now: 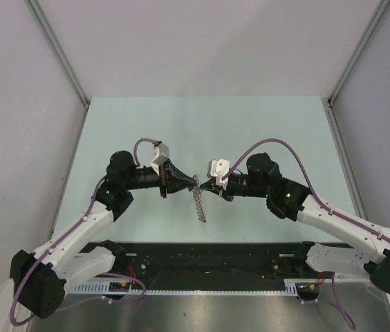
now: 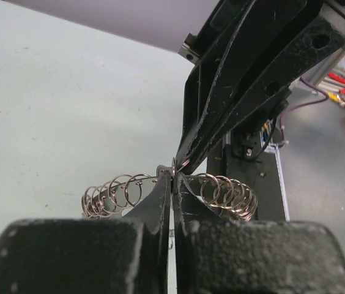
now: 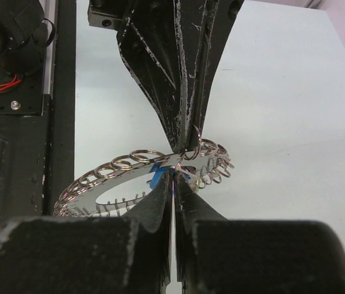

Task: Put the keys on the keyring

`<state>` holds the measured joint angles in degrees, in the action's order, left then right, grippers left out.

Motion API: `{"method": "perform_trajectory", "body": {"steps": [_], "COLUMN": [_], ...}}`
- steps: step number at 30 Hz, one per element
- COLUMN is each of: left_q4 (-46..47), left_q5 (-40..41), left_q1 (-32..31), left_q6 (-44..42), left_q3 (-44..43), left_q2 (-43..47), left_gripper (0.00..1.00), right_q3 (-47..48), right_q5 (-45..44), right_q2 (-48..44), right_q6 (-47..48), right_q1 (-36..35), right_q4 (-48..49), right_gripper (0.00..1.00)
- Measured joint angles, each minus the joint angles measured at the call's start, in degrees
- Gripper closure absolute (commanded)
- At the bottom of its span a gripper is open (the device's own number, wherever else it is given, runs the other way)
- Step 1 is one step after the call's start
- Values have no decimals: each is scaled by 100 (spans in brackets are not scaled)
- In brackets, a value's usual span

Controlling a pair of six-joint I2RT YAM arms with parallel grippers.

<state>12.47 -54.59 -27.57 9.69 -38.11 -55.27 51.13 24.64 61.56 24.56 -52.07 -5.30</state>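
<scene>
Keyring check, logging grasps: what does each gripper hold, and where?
Both the left gripper and right gripper pinch the keyring at its rim, tips meeting.

Pale green table (image 1: pixel 181 124), grey enclosure walls (image 1: pixel 15 104), red-handled tools (image 2: pixel 342 84) at edge

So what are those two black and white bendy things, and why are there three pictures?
They are two robot arms bolted to a table. One picture looks down from above; the other two come from little cameras on each wrist, so you see that arm's own fingers up close. Between them the arms hold up a flat silver keyring with lots of little wire loops around its edge. The left fingers and the right fingers both pinch it at the same spot, tips almost touching. In the right wrist picture something small and blue sits at the ring, maybe a key's head. I cannot see anything else lying on the table.
</scene>
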Motion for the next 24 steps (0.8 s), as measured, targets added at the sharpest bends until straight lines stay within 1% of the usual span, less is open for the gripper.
{"method": "perform_trajectory", "body": {"steps": [5, 11, 15, 16, 18, 24], "left_q4": [861, 1611, 1906, 1965, 2085, 2221], "left_q5": [151, 302, 315, 317, 319, 313], "left_q1": [13, 17, 35, 37, 39, 39], "left_q6": [544, 905, 1003, 1021, 1040, 1036], "left_q3": [428, 772, 831, 833, 833, 833], "left_q2": [179, 308, 341, 341, 341, 339], "left_gripper": [100, 100, 100, 100, 100, 99], "right_q3": [-35, -109, -120, -120, -125, -155], "right_q5": [98, 249, 313, 332, 389, 426], "right_q2": [0, 0, 0, 0, 0, 0], "right_q6": [-133, -343, -468, -509, -555, -660], "right_q1": [20, 101, 109, 109, 109, 109], "right_q4": [144, 389, 540, 579, 619, 691], "right_gripper": [100, 100, 82, 80, 76, 75]}}
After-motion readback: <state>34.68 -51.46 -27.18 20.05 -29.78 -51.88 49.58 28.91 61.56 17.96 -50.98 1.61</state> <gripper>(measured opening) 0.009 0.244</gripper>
